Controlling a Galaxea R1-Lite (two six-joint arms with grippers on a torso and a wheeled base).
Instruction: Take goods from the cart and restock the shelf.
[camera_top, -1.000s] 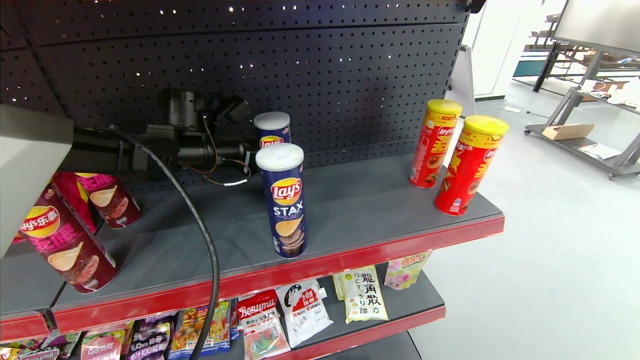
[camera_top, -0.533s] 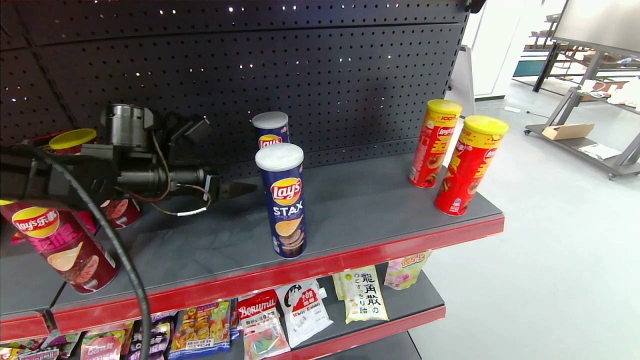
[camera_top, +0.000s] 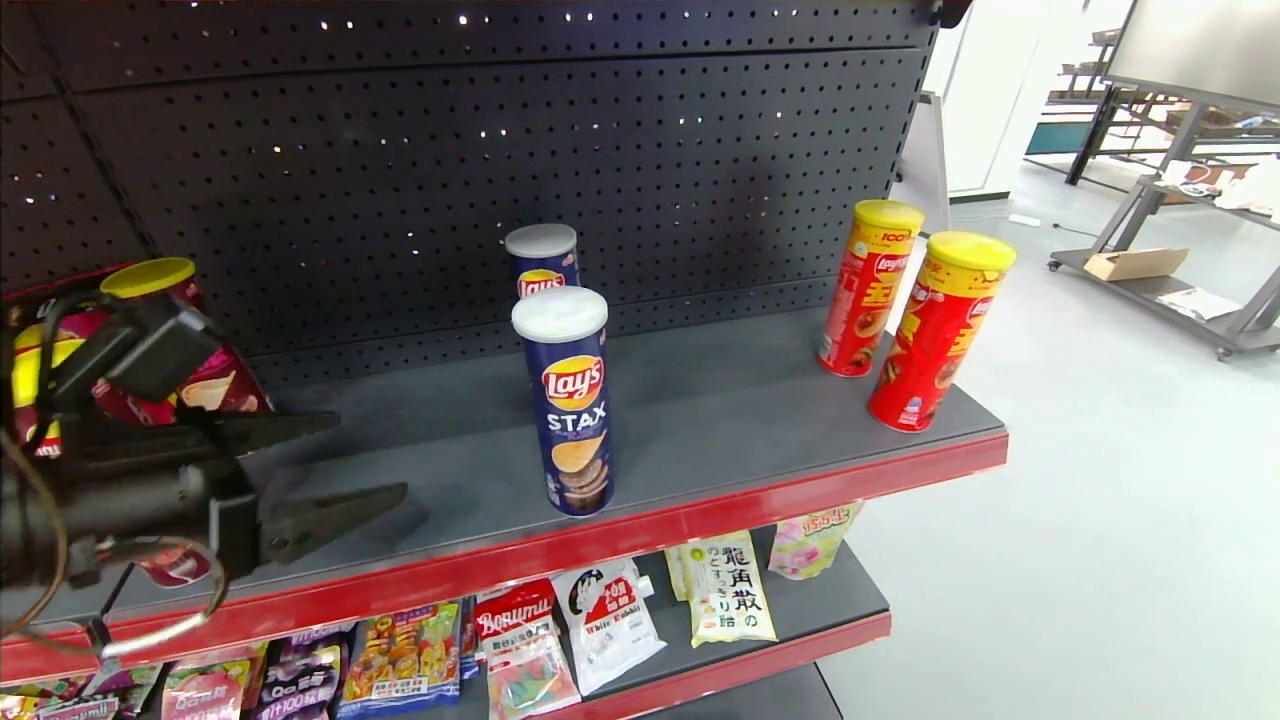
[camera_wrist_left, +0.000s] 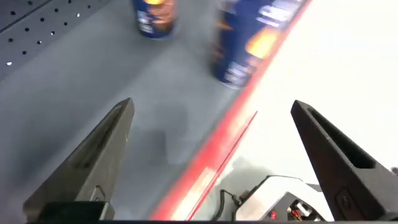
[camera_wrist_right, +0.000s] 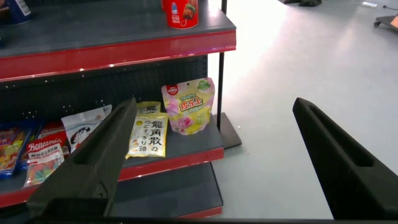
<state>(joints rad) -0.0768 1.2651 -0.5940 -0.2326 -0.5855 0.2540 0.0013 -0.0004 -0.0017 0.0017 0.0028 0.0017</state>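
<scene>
Pulled back since a second ago, my left end effector (camera_top: 370, 455) has come away from the rear blue can (camera_top: 543, 258). It now sits in the lower left of the head frame, over the front part of the shelf (camera_top: 720, 420), with its fingers apart and nothing between them. That rear blue can stands upright at frame centre, close to the pegboard (camera_top: 400, 150). The front blue can (camera_top: 570, 400) stands just before it, near the red lip. Right of centre, the rear red can (camera_top: 868, 285) and front red can (camera_top: 938, 330) stand at the shelf's end. My right end effector (camera_wrist_right: 214, 102) is also spread wide and empty, facing snack bags (camera_wrist_right: 149, 134) on the lower shelf (camera_wrist_right: 202, 142).
</scene>
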